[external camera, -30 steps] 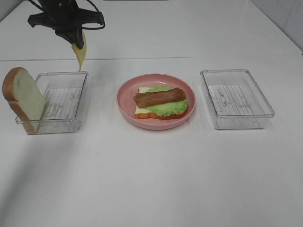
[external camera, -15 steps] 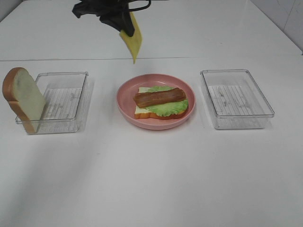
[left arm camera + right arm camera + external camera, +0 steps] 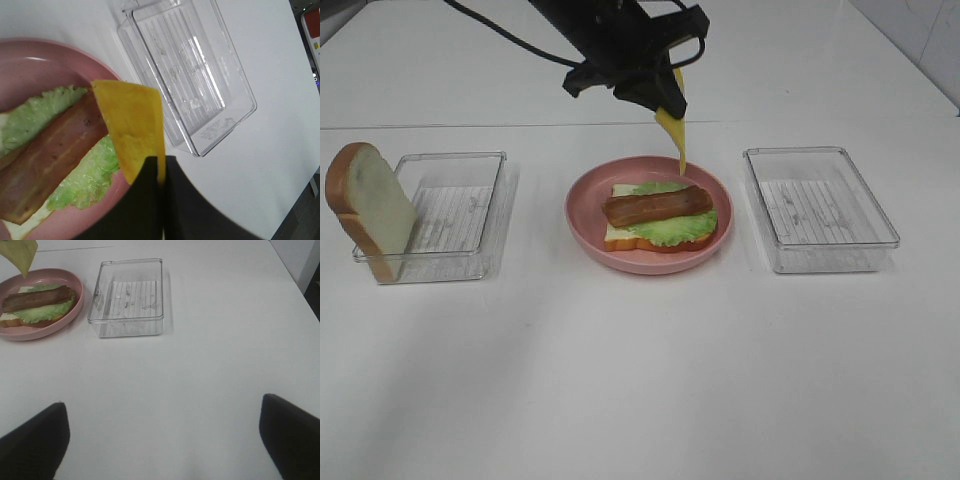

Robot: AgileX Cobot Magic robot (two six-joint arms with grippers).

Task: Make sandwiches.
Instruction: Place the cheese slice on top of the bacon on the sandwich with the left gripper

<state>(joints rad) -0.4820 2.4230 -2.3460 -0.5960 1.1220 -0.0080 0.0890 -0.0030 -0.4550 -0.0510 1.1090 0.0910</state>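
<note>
Sandwich [image 3: 658, 218] of bread, green lettuce, brown bacon awaits thin yellow cheese slice [image 3: 131, 117] — clamped in left gripper [image 3: 161, 165] — next: lower, then release.

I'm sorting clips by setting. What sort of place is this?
Likely a robotics lab bench, not a kitchen: plain white table, toy sandwich on a pink plate, the left gripper holding a cheese slice over it.

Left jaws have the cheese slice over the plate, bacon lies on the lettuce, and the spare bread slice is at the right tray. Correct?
Not quite: the spare bread slice stands at the left tray, not the right tray, as the exterior high view shows. The rest is as you said.
</note>
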